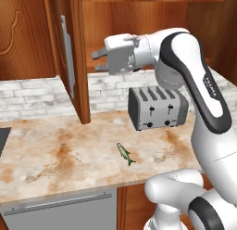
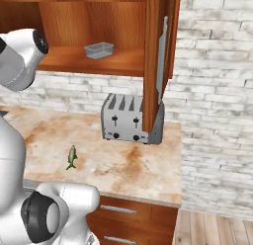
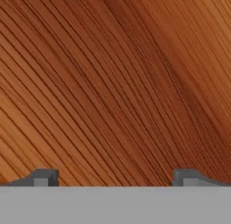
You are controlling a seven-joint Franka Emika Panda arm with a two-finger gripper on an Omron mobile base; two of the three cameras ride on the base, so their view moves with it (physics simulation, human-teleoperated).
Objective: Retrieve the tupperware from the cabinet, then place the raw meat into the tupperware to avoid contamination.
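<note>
Counter (image 1: 55,159): one fish (image 1: 125,153), one toaster (image 1: 157,107); cabinet (image 2: 74,61) one tupperware (image 2: 99,50); gripper (image 1: 96,60) open.

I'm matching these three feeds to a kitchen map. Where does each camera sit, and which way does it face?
Left base view: behind the arm's left, facing the open cabinet, toaster and raw meat; arm and open gripper show.
Right base view: behind the arm's right, facing the tupperware on the shelf; arm at left.
Hand view: on the hand, close against wood; fingertips at bottom.
Both base views share toaster, fish, counter.
</note>
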